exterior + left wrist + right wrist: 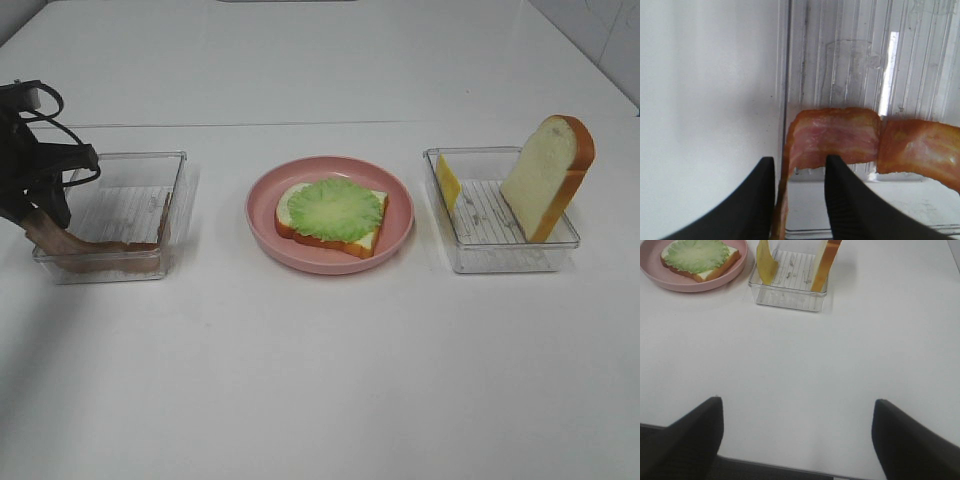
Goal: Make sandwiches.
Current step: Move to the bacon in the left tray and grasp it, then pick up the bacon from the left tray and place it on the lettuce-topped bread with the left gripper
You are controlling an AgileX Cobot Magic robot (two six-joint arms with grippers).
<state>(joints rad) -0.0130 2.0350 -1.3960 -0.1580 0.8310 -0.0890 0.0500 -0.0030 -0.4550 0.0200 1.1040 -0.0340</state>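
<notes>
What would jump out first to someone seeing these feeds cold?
The pink plate at centre, holding a bread slice topped with green lettuce, draws the eye first. On the left, the left tool pinches a bacon strip at the left tray's edge. In the right tray, a second bread slice leans opposite the yellow cheese.

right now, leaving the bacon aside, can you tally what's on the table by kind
bread slices: 2
lettuce leaf: 1
cheese square: 1
pink plate: 1
clear trays: 2
total: 7
</notes>
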